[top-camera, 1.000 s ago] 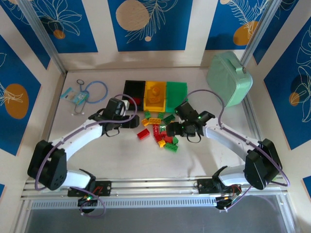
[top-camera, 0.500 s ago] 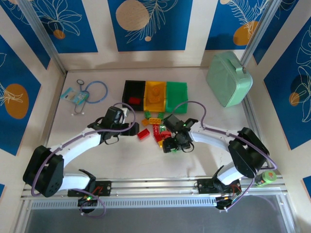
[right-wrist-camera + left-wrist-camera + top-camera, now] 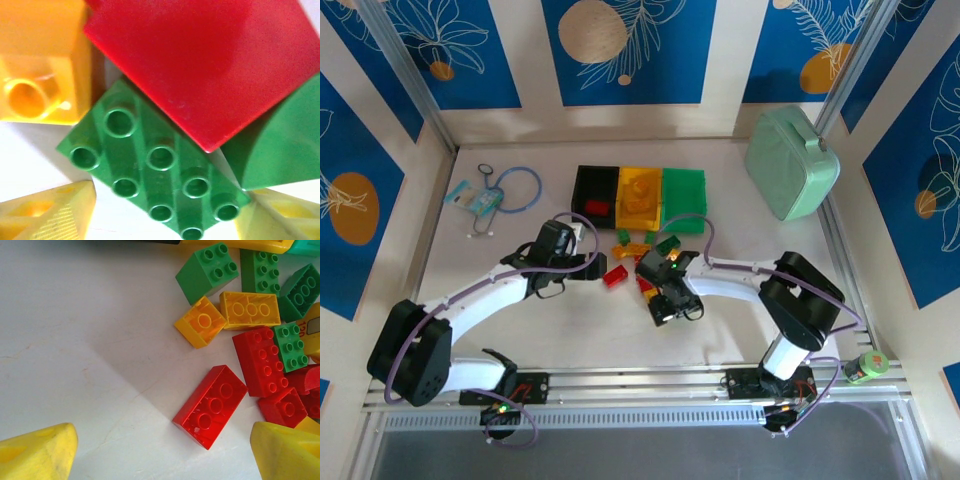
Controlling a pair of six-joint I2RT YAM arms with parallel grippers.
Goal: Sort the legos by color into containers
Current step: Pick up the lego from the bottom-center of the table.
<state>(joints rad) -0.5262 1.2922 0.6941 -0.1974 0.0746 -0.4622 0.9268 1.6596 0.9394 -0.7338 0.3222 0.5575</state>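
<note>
Left gripper (image 3: 160,455) hangs wide open over the middle of the table (image 3: 75,340). The red brick (image 3: 210,405) lies between its fingers (image 3: 37,452), nearer the right one, with its long axis diagonal to the closing line. Right gripper (image 3: 165,212), jaws partly open, straddles a green brick (image 3: 155,175) that also lies skewed and is not visibly clamped. Containers (image 3: 640,190) stand beyond both, toward the far edge; each arm is nearest its own brick.

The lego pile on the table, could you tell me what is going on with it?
The robot is sorting legos by color. The right hand straddles a green brick among them; whether it grips is unclear. The open left hand hovers over a red brick at their edge. The black bin holds a red piece, the yellow bin yellow ones.
</note>
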